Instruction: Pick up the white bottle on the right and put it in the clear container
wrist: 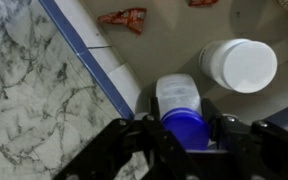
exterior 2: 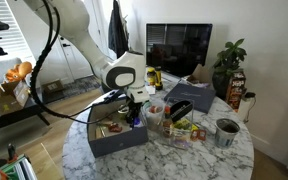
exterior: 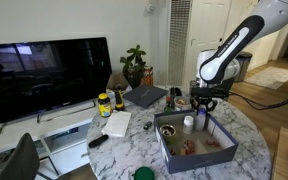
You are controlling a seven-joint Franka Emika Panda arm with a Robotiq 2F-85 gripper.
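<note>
My gripper [wrist: 188,128] is over the blue-grey tray [wrist: 96,62], also seen in both exterior views [exterior: 202,103] [exterior 2: 134,100]. Its fingers press on both sides of the blue cap of a pale, translucent bottle [wrist: 179,95], whose body points down into the tray. The white bottle [wrist: 239,65] stands upright in the tray just beside it, free of the fingers, and shows in an exterior view [exterior: 188,122]. The tall clear container is beside the tray in an exterior view.
The tray [exterior: 197,150] sits on a round marble table [exterior: 114,155] and holds small red items [wrist: 122,18]. A yellow-labelled jar [exterior: 104,103], a flat dark case [exterior: 144,96], a remote [exterior: 98,141], a metal cup [exterior 2: 226,131] and a food box [exterior 2: 181,126] are around it.
</note>
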